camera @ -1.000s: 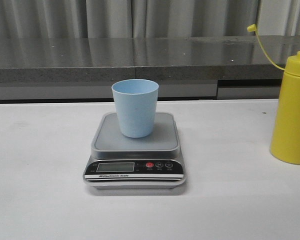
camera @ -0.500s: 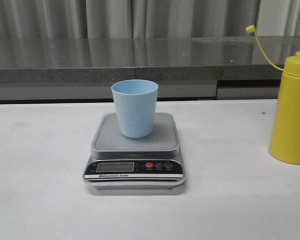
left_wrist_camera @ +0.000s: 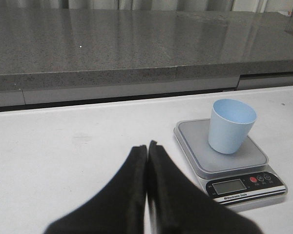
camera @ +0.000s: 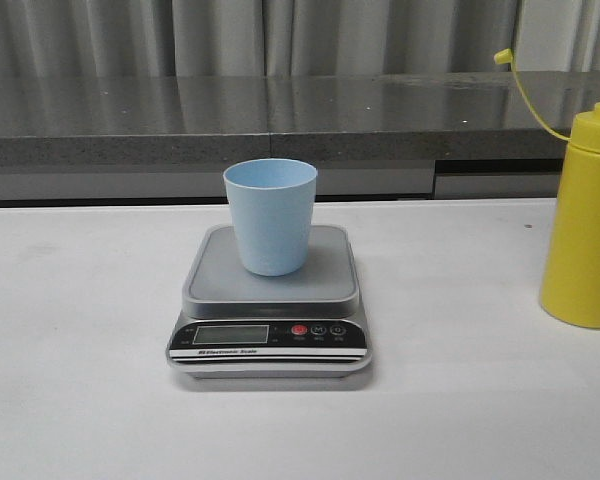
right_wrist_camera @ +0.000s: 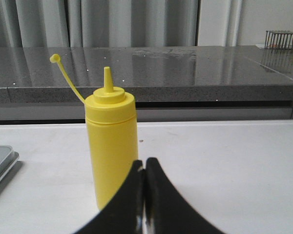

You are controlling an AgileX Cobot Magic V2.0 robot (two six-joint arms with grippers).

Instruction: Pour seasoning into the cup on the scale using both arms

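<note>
The pale blue cup (camera: 270,215) stands upright on the silver-grey scale (camera: 270,330) in the middle of the white table; both also show in the left wrist view, the cup (left_wrist_camera: 231,126) on the scale (left_wrist_camera: 224,161). The yellow seasoning bottle (camera: 583,225) stands upright at the right edge of the front view, its tethered cap hanging open behind it. In the right wrist view the bottle (right_wrist_camera: 111,141) stands just beyond my right gripper (right_wrist_camera: 145,165), which is shut and empty. My left gripper (left_wrist_camera: 147,147) is shut and empty, apart from the scale on the side away from the bottle. Neither gripper shows in the front view.
A grey stone counter ledge (camera: 280,115) runs along the back of the table, with curtains behind it. A small wire basket (right_wrist_camera: 281,39) sits far back on the counter in the right wrist view.
</note>
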